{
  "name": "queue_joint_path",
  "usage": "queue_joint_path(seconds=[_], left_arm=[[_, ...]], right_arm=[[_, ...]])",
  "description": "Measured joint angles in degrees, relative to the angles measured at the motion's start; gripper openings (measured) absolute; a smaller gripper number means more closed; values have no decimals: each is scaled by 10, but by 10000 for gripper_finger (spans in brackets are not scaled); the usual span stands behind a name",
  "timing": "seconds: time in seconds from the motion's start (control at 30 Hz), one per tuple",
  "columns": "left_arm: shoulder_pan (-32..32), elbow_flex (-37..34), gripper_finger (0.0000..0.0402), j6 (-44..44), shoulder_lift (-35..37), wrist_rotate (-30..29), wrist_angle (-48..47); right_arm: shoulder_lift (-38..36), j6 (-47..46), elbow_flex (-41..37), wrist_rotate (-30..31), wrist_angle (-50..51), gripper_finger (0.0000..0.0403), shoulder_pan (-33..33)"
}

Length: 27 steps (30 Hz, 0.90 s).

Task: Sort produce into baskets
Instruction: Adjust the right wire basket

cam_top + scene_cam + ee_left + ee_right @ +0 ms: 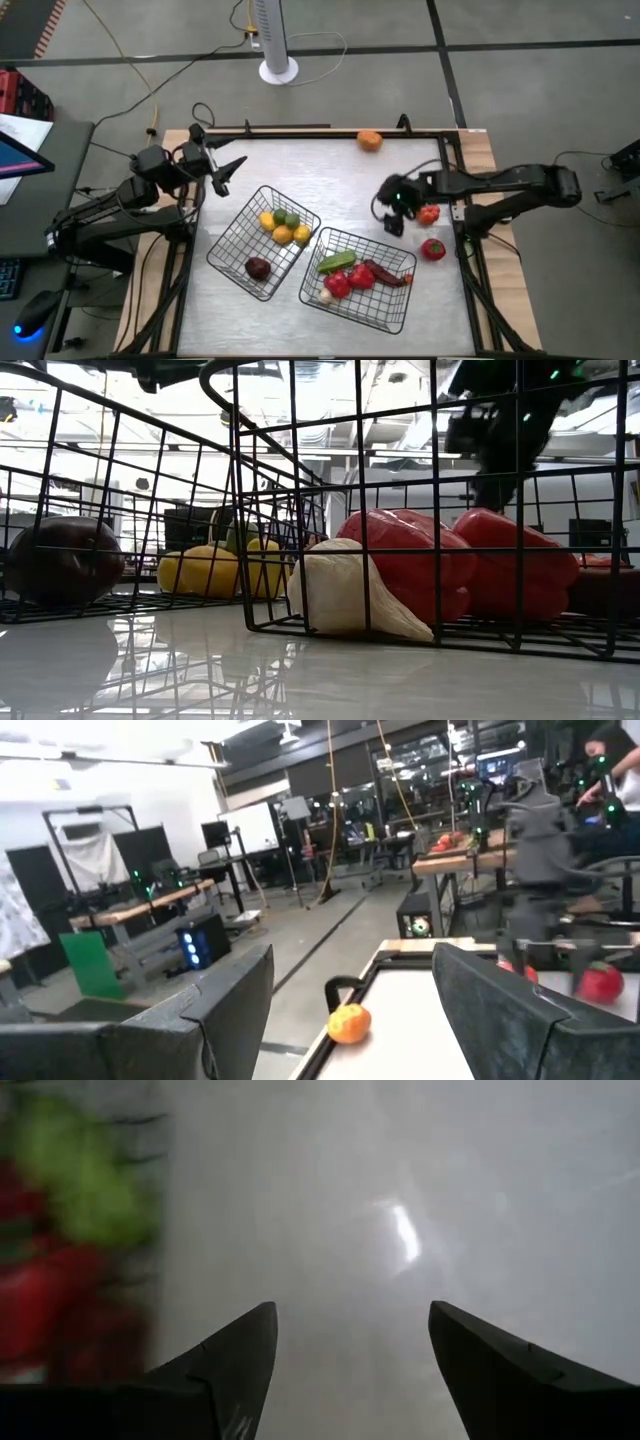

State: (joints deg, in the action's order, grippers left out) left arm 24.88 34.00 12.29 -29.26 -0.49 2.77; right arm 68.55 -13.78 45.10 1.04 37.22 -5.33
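Since three pieces sit outside the baskets (236, 240), right gripper (392, 216) hangs open and empty just beside the red-orange one (429, 213); left gripper (222, 175) parked open.

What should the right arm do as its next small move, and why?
Probably shift the right gripper toward the front, by the red pepper at the right basket's right side. Its fingers are open over bare surface, holding nothing, and that piece lies outside both baskets.
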Motion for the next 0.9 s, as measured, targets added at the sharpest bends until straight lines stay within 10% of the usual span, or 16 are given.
queue_joint_path(seconds=[0.3, 0.57, 0.9], left_arm=[[0, 0, 261, 32, 0, 0, 32], [0, 0, 261, 42, 0, 0, 60], [0, 0, 261, 26, 0, 2, 60]], right_arm=[[0, -190, 19, -46, 113, 290, 160], [0, -326, 19, 46, 139, 290, 307], [22, -321, 19, 112, -4, 290, 329]])
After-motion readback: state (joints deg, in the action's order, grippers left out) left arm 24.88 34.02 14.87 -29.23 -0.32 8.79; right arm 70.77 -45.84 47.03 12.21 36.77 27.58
